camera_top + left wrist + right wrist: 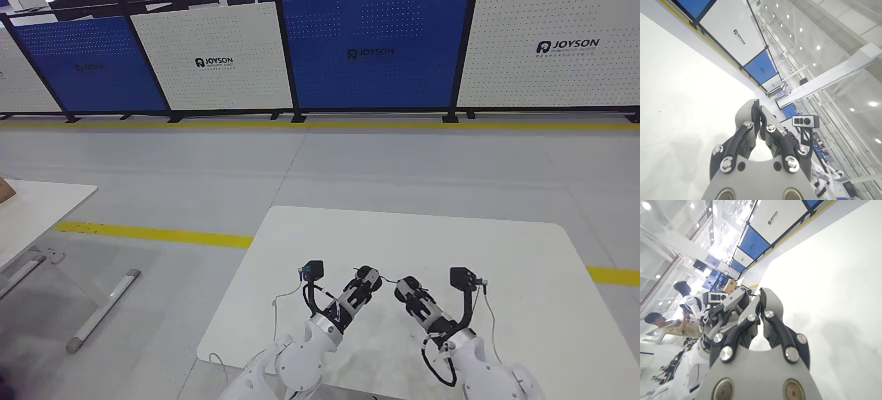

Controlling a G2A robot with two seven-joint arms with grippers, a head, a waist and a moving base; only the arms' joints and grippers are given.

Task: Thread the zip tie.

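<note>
A: Two grippers, where are they?
B: Left gripper (370, 278) and right gripper (401, 288) hang tip to tip, close together over the white table (500, 250)
A: Fingers?
B: Both pairs are pinched together
A: And the zip tie (386, 281)?
B: It's a thin black strip bridging the gap between them. The right one clamps one end, and the left seems closed on the other

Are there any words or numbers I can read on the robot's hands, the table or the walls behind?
On the white wall panels: a logo and one brand word, which I do not read off.
On the blue wall panels: the same kind of mark, too small to read.
No writing on the left gripper, right gripper, zip tie or table.
</note>
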